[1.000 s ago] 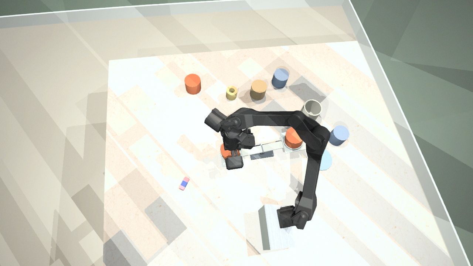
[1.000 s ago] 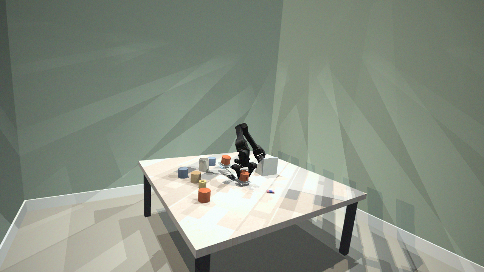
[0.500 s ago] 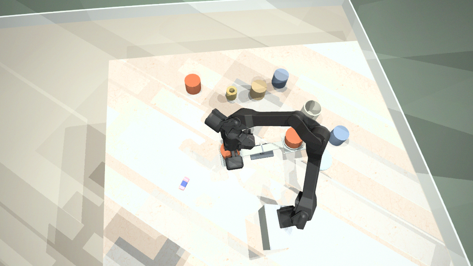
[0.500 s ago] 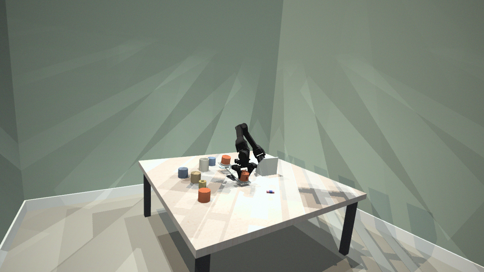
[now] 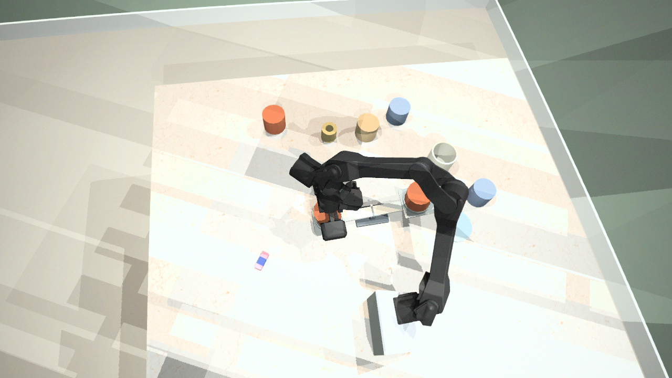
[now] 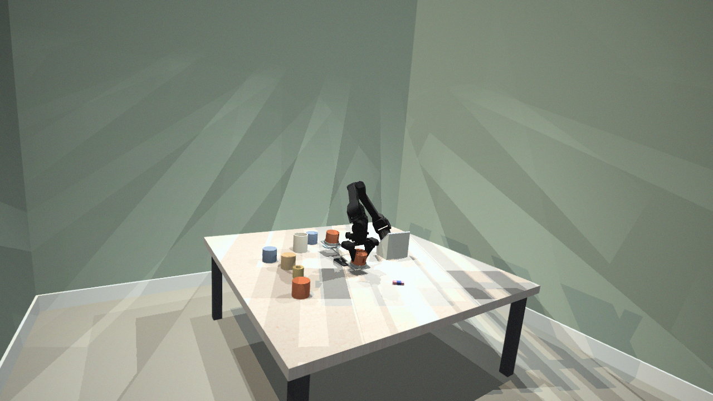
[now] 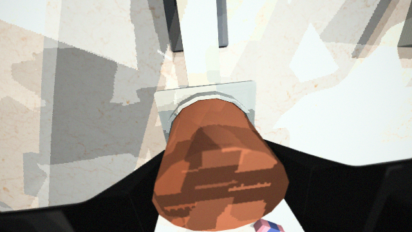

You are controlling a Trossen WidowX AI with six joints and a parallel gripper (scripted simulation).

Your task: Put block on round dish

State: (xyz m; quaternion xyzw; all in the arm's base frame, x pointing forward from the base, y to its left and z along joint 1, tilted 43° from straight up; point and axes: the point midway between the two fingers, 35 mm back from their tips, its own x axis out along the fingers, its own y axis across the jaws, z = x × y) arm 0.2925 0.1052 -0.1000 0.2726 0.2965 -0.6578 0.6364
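Two identical orange cups stand upside down on the pans of a small balance. My gripper is shut on the left cup, one black finger on each side of it. That cup still sits on its square pan. The other cup stands on the far pan, partly behind the arm. The pale blue round dish lies beyond that pan, beside the arm's upright link. No block shows under either cup.
An orange cylinder, a small yellow ring, a tan cylinder, two blue cylinders and a white cup stand behind the balance. A small pink-and-blue piece lies in front. A white box stands at the arm's base.
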